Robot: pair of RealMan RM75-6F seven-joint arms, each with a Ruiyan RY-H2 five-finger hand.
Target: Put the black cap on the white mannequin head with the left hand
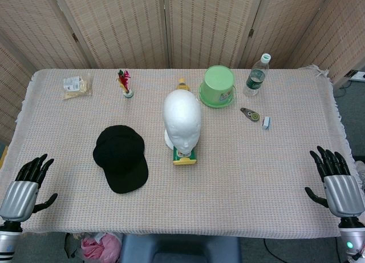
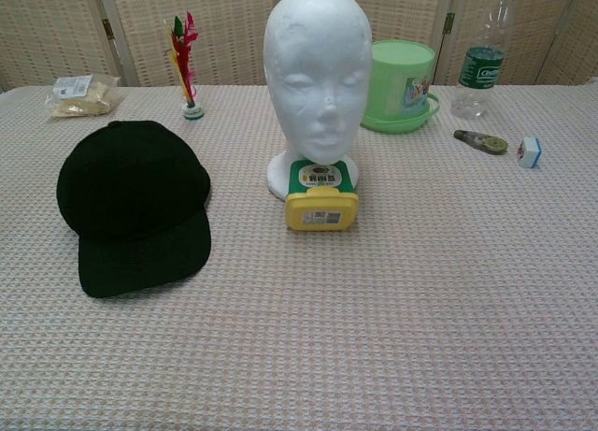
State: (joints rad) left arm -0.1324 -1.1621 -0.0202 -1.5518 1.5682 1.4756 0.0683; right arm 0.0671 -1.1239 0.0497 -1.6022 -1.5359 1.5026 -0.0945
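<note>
Both hands, left and right, rest open and empty. Cap lies beside the head. Labels on the yellow box and bottle are too small to read.

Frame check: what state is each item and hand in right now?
Black cap: flat on the table, untouched.
White mannequin head: upright, bare.
Clear plastic bottle: upright, capped.
Green plastic bucket: upside down.
Left hand: open, empty.
Right hand: open, empty.

Woven tan folding screen with wooden frames spans the back; pale waffle-weave cloth covers the surface, fringed at the edges; grey floor at right, even light.
</note>
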